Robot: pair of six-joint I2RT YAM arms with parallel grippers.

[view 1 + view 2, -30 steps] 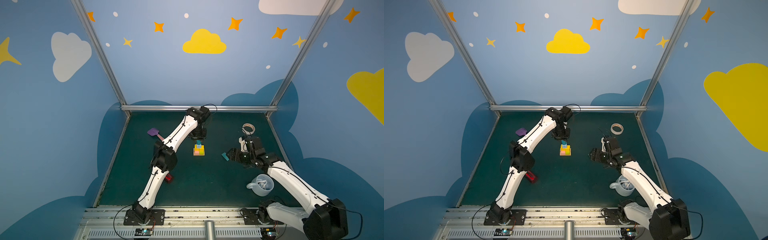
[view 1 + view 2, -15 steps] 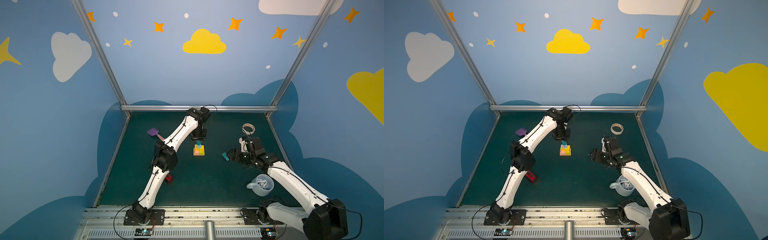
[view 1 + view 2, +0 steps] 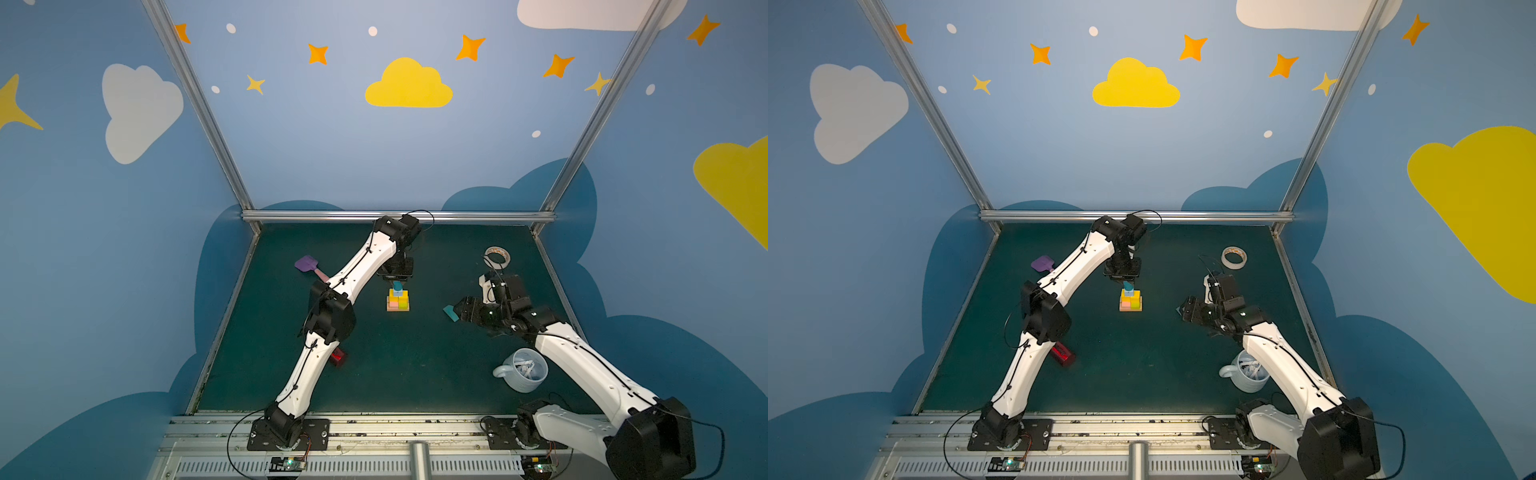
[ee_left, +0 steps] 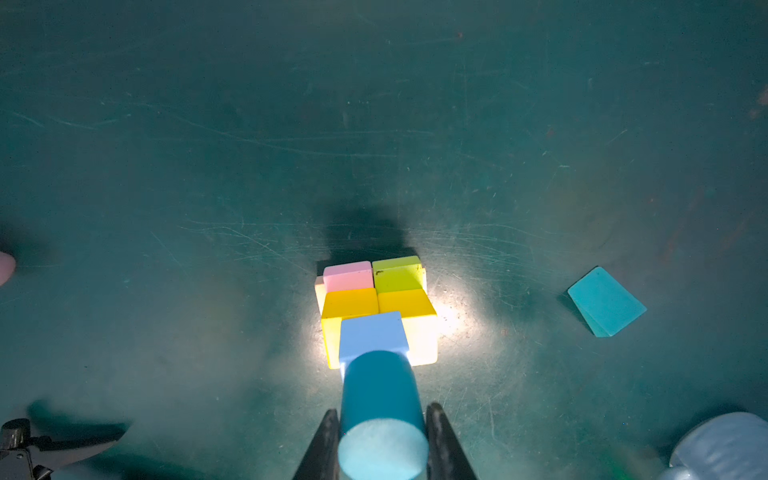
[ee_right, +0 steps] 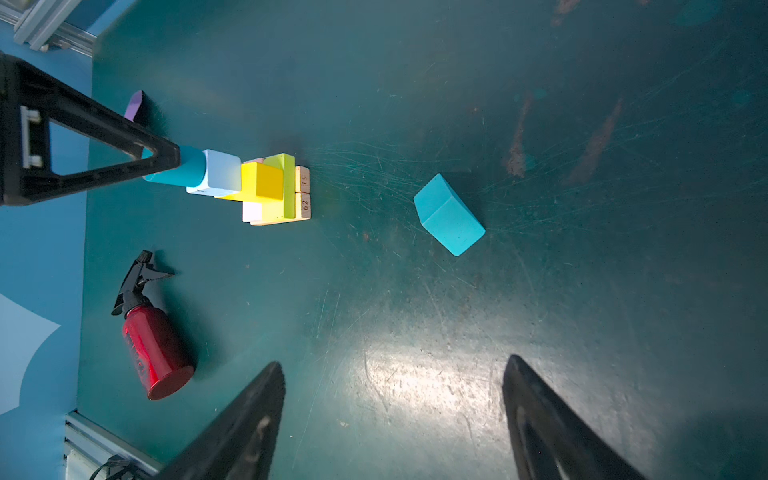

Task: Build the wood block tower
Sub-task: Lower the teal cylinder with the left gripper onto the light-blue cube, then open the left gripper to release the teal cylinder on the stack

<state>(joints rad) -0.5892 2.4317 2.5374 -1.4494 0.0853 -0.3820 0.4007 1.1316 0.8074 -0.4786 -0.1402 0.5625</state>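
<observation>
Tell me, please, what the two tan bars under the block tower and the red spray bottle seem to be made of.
Two tan bars: bare, unpainted wood with a matte surface; pale grain and printed numbers show on their ends.
Red spray bottle: glossy red body with bright highlights, perhaps translucent plastic, possibly metal; its black trigger head looks like plastic.

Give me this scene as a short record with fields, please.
tower: tan, pink and lime, yellow, pale-blue layers stacked
cylinder: upright on the pale-blue cube
left gripper: shut on the cylinder
right gripper: open, empty
house block: lying on the table, apart from the tower
not yet placed: house block
</observation>
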